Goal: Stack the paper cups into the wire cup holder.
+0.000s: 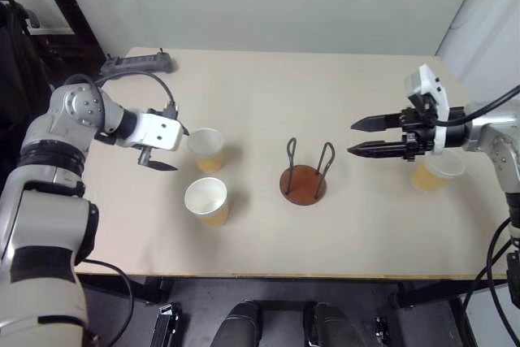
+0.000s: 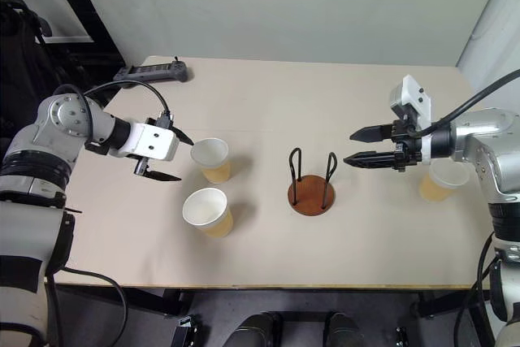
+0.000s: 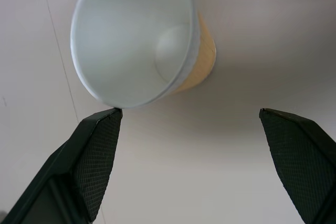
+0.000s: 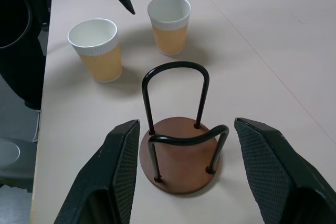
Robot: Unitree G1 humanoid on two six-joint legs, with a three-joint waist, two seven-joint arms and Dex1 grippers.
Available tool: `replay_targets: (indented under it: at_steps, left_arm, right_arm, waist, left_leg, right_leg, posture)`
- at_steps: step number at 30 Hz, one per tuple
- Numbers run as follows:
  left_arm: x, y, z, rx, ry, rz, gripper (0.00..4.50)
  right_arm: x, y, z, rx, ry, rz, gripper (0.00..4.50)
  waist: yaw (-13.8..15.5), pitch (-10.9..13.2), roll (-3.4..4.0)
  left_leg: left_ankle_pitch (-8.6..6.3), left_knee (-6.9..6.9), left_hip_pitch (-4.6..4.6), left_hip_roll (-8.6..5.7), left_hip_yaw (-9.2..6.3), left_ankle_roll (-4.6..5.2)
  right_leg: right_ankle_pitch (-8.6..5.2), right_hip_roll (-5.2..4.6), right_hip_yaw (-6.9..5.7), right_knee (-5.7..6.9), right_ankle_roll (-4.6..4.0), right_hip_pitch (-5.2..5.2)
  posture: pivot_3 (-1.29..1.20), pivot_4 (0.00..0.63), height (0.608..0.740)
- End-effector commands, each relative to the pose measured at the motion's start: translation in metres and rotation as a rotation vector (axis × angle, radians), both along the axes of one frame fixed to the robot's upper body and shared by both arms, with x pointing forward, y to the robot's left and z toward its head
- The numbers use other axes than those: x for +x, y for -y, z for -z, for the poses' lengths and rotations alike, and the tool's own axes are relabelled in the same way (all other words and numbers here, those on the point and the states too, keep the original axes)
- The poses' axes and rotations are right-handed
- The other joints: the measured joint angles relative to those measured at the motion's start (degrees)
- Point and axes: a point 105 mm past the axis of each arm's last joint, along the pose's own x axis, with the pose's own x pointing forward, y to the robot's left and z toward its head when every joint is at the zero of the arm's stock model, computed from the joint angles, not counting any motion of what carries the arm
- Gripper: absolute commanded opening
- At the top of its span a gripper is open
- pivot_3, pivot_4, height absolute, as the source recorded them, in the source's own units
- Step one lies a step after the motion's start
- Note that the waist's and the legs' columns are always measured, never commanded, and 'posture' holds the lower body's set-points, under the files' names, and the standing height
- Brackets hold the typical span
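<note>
No writing shows on the tan-yellow paper cups (image 1: 205, 149) or pale beige table (image 1: 268, 95); grey wall behind. Left gripper (image 1: 166, 149) and right gripper (image 1: 355, 137) both gape empty.

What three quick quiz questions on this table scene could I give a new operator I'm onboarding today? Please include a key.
1. True or false: the wire cup holder already holds a cup.
2. How many paper cups stand on the table?
3. Which gripper has a cup just ahead of its open fingers: (a) left gripper or (b) right gripper?

Key
1. False; it stands empty.
2. Three: far cup and near cup on the robot's left, third cup under the right arm.
3. (a); its wrist view shows the far cup by its fingertips.
</note>
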Motion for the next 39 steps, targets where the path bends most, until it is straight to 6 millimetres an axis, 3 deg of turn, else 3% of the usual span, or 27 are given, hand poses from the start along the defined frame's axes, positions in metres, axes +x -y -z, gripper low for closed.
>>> replay_targets:
  at_steps: [1, 17, 39]
  left_arm:
    - [0.002, 0.008, -0.021, -0.026, 0.07, 0.04, 4.5]
    - [0.002, 0.018, -0.032, 0.003, 0.067, 0.087, 4.5]
    - [0.005, 0.024, -0.001, 0.06, 0.018, 0.106, 4.5]
  right_arm:
    - [-0.002, 0.001, -0.012, -0.015, 0.054, -0.006, 2.9]
    - [0.0, 0.006, -0.011, -0.017, 0.047, 0.012, 2.9]
    - [-0.003, 0.005, -0.01, -0.014, 0.045, 0.01, 2.9]
  waist:
    - [0.0, 0.0, 0.0]
    - [0.0, 0.0, -0.01]
    - [0.0, 0.0, -0.02]
  left_leg:
    - [0.0, 0.01, 0.0, 0.0, 0.0, 0.0]
    - [0.21, 0.03, -0.02, -0.01, 0.01, 0.35]
    - [0.26, 0.09, -0.04, -0.01, 0.05, 0.41]
  right_leg:
    - [0.0, 0.01, 0.0, 0.0, 0.0, 0.0]
    - [0.03, 0.0, -0.01, 0.01, 0.03, 0.0]
    - [0.14, -0.01, 0.0, 0.01, 0.1, -0.02]
  posture:
    - [0.0, 0.15, 0.74]
    - [0.0, 0.15, 0.74]
    - [0.0, 0.15, 0.74]
